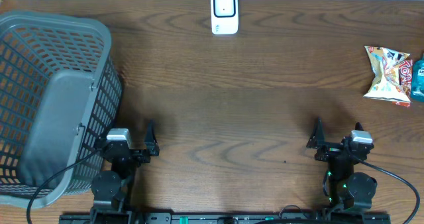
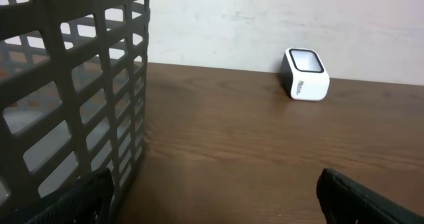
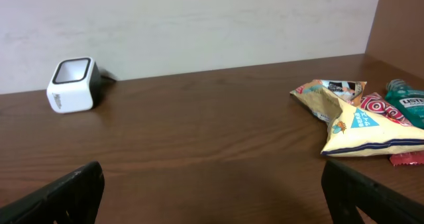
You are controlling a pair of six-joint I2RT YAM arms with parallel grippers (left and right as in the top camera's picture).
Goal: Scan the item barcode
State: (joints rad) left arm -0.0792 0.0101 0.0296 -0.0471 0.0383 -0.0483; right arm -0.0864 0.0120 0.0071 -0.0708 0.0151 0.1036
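The white barcode scanner (image 1: 224,12) stands at the table's far edge, its window facing up; it also shows in the left wrist view (image 2: 307,75) and the right wrist view (image 3: 73,85). A yellow snack bag (image 1: 386,73) (image 3: 354,118) lies at the far right, on top of a red packet (image 3: 387,108) and beside a teal bottle (image 1: 418,78) (image 3: 407,105). My left gripper (image 1: 129,143) (image 2: 212,204) and right gripper (image 1: 341,143) (image 3: 212,197) hover above the table near the front edge. Both are open and empty, well short of the scanner and the items.
A large grey mesh basket (image 1: 46,105) (image 2: 66,85) fills the left side, its wall right beside my left gripper's left finger (image 2: 76,201). Bare brown tabletop (image 1: 232,105) stretches between the grippers and the scanner. A wall runs behind the table's far edge.
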